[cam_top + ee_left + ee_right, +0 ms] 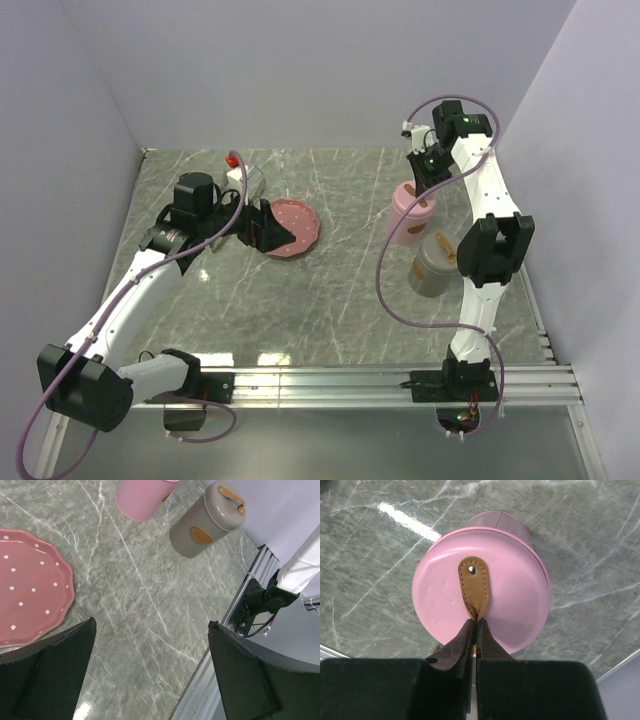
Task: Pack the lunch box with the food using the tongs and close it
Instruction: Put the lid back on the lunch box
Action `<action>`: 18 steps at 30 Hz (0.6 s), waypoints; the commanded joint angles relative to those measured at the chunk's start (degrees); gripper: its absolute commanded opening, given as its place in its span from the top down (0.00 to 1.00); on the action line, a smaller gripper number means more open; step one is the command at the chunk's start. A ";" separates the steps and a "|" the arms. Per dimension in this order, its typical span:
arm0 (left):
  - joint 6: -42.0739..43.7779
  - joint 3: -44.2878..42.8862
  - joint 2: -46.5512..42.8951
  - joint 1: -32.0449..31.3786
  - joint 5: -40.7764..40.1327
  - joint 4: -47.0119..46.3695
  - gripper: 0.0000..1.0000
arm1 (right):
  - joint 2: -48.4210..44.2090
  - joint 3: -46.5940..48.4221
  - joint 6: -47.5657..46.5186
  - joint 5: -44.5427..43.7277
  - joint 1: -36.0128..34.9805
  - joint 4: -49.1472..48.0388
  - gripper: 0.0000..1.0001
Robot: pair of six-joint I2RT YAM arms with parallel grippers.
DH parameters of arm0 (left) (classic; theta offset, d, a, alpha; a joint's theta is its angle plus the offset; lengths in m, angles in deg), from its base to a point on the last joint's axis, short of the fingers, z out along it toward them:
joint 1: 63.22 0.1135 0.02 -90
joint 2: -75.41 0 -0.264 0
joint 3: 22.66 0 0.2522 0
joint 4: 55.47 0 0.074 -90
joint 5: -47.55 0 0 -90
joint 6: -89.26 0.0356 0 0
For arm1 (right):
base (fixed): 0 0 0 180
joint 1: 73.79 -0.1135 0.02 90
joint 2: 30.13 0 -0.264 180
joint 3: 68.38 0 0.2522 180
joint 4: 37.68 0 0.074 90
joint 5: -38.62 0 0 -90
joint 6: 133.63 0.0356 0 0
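Fingertips of the right gripper (475, 625) are pinched together on the leather tab (473, 585) of the pink lid (515, 595), which sits atop the pink tub (405, 228), at 11 o'clock from the grey tub (200, 530). To seat it well, you should likely keep the lid level and release once its rim sits evenly. The left gripper (150, 672) stands apart, holding nothing, with the dotted plate (30, 580) at its 3 o'clock. Count: two tubs, two lids, one plate, one small red piece (232, 159).

pink dotted plate (300, 226) on marble table (330, 295)
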 commanded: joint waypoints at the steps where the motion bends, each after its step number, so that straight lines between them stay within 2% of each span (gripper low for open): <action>1: 1.10 -0.33 -0.56 0.13 -0.19 -0.32 0.01 | 0.82 -2.44 0.04 0.07 -0.52 5.71 1.00; 18: 0.49 0.90 -1.09 0.22 -0.19 -0.94 0.01 | -6.21 -12.82 -2.68 -8.45 3.35 5.71 1.00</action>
